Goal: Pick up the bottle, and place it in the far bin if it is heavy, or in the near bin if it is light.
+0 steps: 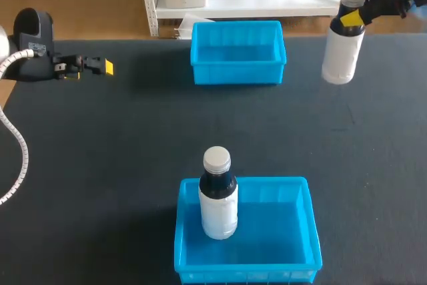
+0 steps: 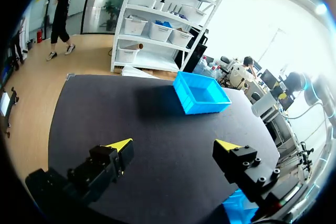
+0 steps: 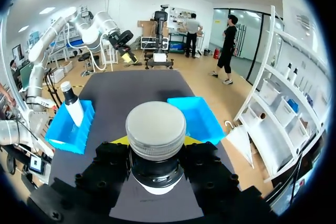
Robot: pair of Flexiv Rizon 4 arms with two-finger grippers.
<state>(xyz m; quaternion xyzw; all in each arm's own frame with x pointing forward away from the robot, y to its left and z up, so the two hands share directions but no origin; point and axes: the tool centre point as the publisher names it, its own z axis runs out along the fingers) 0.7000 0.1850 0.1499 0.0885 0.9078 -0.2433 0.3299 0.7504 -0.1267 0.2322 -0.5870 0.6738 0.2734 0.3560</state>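
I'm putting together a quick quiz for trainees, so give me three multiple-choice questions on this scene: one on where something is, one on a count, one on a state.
1. Where is the standing bottle?
A. In the near bin
B. On the bare table
C. In the left jaws

2. How many blue bins are there?
A. One
B. Two
C. Three

3. How are the left jaws?
A. Shut on a bottle
B. Open and empty
C. Shut on a bin's rim

Answers:
1 A: it stands upright inside the near bin.
2 B: there is the near bin and the far bin.
3 B: they stand apart with nothing between them; it is the right jaws that hold the other bottle.
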